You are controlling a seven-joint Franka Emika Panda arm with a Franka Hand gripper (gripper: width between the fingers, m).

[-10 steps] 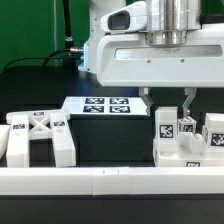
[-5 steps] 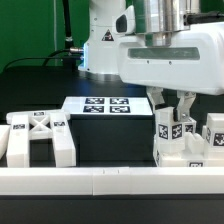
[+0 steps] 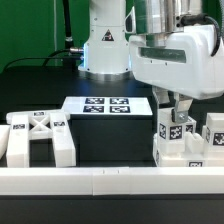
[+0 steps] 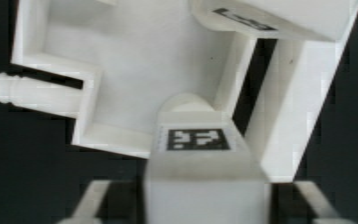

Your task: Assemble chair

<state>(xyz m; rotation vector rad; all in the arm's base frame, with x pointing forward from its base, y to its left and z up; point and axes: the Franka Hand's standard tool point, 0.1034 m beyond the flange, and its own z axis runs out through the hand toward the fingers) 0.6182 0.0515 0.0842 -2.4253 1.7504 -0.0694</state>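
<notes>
Nearest the exterior camera, a long plain white border rail (image 3: 100, 182) ran across the black table (image 3: 112, 140). Just behind it, toward the exterior view's left, the X-ribbed panel (image 3: 38, 138) of the chair lay with small square tags on its upper corners, well apart from the arm.

Toward the exterior view's right, also just behind the rail, stood a cluster of chunky white chair parts. A low block (image 3: 182, 156) formed its base, and a tagged piece (image 3: 172, 130) rose upright from it. Another tagged block (image 3: 214, 132) stood just beside that one, at the frame's edge.

The gripper (image 3: 172, 108) reached straight down onto the tagged piece, one finger on either side of its top. The jaws were clenched on it, grasping it by its sides while it stood among the other parts.

In the wrist view the same tagged piece (image 4: 197, 140) filled the middle, its square tag facing the camera. A larger white part (image 4: 105, 70) lay beyond it, with a ribbed peg (image 4: 16, 90) sticking out of its side.

Farther back, the marker board (image 3: 108, 105) lay flat on the table. Behind it stood the arm's white base (image 3: 105, 50).
</notes>
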